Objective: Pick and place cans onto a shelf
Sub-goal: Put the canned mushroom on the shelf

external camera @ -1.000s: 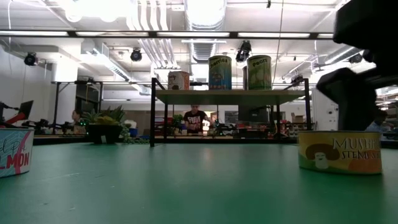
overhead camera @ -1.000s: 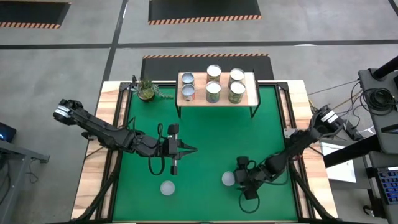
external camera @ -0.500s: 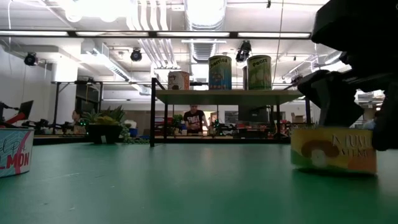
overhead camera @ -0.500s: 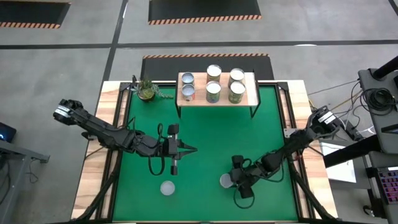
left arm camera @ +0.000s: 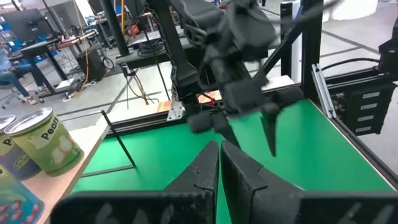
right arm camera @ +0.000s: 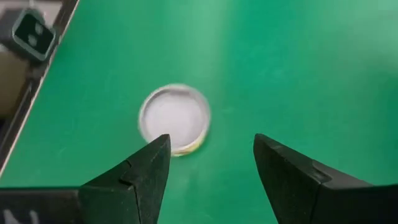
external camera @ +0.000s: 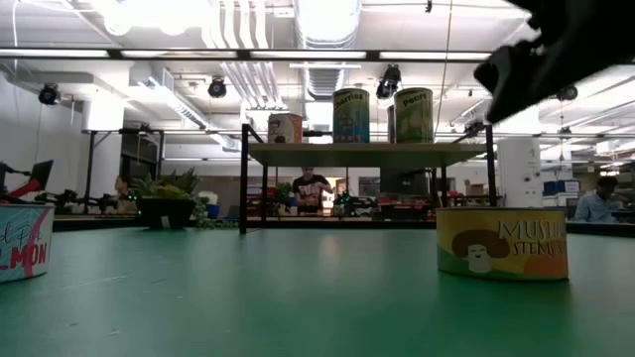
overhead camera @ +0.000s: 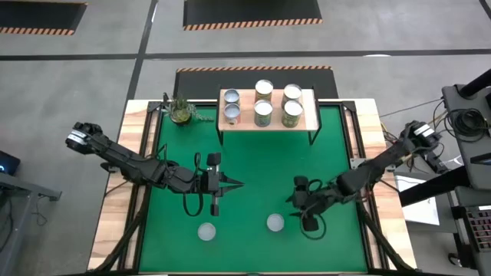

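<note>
Hovering above the green table (overhead camera: 253,165), my right gripper (overhead camera: 304,213) gapes empty beside the mushroom can (overhead camera: 275,223); my closed left gripper (overhead camera: 234,184) waits mid-table.

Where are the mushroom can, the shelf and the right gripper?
mushroom can (external camera: 502,243): low view, label side.
shelf (overhead camera: 245,123): high view, bare wood plank top.
right gripper (right arm camera: 211,168): right wrist view, gap between its open fingertips, above the table.

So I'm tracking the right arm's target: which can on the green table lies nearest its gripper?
The mushroom can, just left of the open right gripper; the salmon can lies farther left.
</note>
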